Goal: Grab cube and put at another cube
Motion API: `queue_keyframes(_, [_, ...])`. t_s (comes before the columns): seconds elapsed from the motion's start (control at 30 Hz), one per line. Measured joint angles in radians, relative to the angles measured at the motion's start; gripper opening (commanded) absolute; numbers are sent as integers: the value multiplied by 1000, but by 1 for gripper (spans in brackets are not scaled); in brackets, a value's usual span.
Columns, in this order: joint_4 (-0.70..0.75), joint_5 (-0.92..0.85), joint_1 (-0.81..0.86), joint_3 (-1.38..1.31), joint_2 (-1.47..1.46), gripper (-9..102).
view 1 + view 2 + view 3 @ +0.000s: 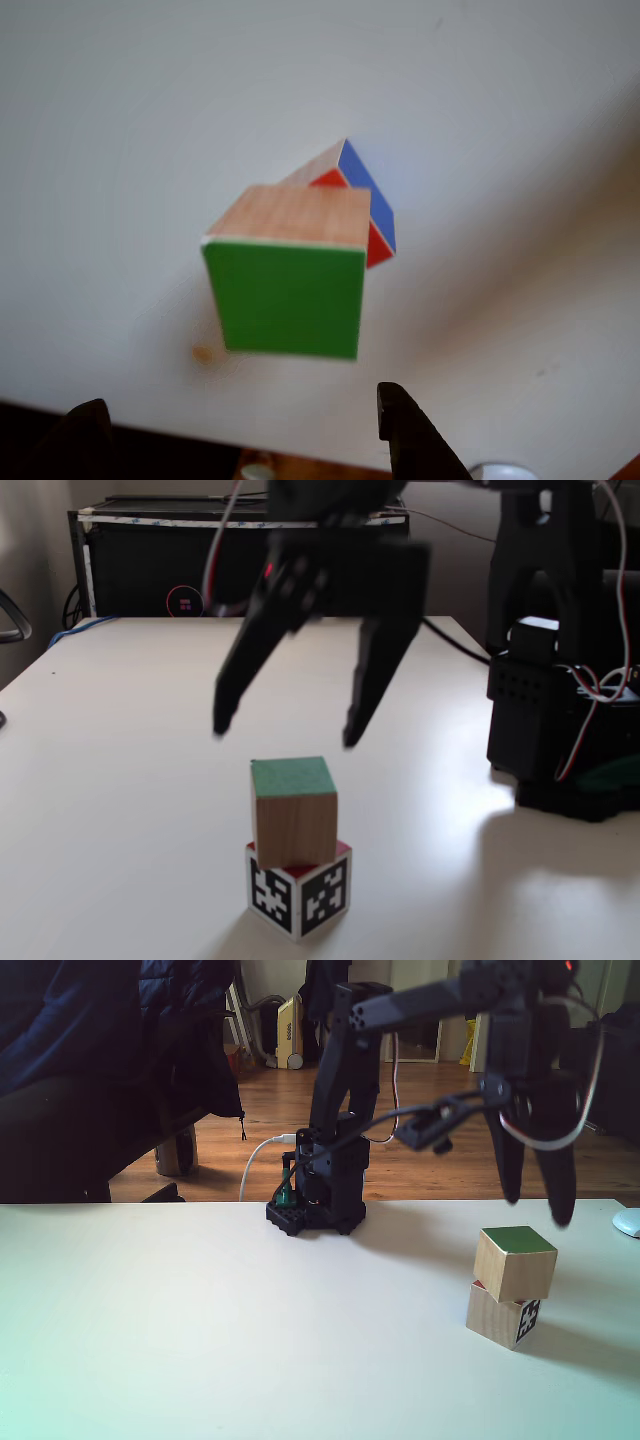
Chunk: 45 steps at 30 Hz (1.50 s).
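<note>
A plain white bench [200, 1340] fills the foreground in both fixed views, lit by soft daylight. In a fixed view, a wooden plank floor [420, 1160] stretches behind it, with a dark jacket [180, 1030] draped over dark furniture on the left, a pale heater-like appliance [290, 1018] far back, and a white cable [255, 1165] trailing across the floor. In a fixed view, a black cabinet [140, 560] stands at the bench's far edge, against a pale wall.

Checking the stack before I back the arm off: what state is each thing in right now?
Wooden cube with the green face: resting on the lower cube, green side up, twisted off square, released.
Wooden cube with red and blue faces: on the white table, carrying the green one.
Hand: open, empty, above the stack.
</note>
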Motion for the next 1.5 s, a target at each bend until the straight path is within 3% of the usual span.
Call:
queue_keyframes(0.37, [-28, -121, 146, 261, 434, 37])
queue_keyframes(0.73, [-449, -321, 426, 1088, 1233, 7])
queue_keyframes(1.0, [-637, -407, 508, 1483, 1451, 0])
queue_keyframes(1.3, [-629, -460, 522, 1792, 1807, 0])
queue_keyframes(1.5, [-617, -485, 526, 1887, 1841, 0])
